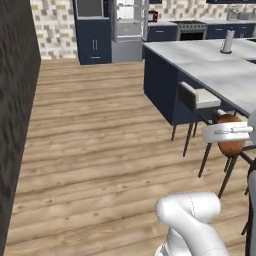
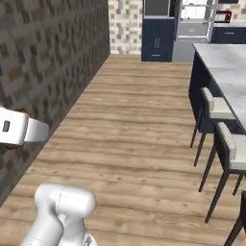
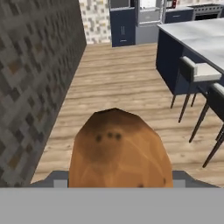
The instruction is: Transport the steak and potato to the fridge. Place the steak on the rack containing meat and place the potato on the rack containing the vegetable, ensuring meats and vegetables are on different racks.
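While the base stands on the wood floor [image 1: 100,150] of the kitchen, the claw [image 1: 231,134] is clenched on the potato [image 3: 118,151], which it carries in the air, clear of the floor and of every surface. Seen from the hand view, the potato is a brown, rounded body with a few dark spots, sitting between the fingers, which show on either side of it. From the left base view, the same brown body shows at the right edge, behind the white hand, in front of the stools [image 1: 197,102] that stand along the island desk [image 1: 210,62]. From the right base view, the white hand enters at the left edge, against the dark patterned wall [image 2: 53,62]. At the far end of the room stands the fridge [image 1: 129,27], its door open and pale shelves visible inside, flanked by dark blue cabinets [image 1: 94,42]. What lies on its racks is too small to tell. A pale cylindrical item [image 1: 227,42] stands upright on the island desk.
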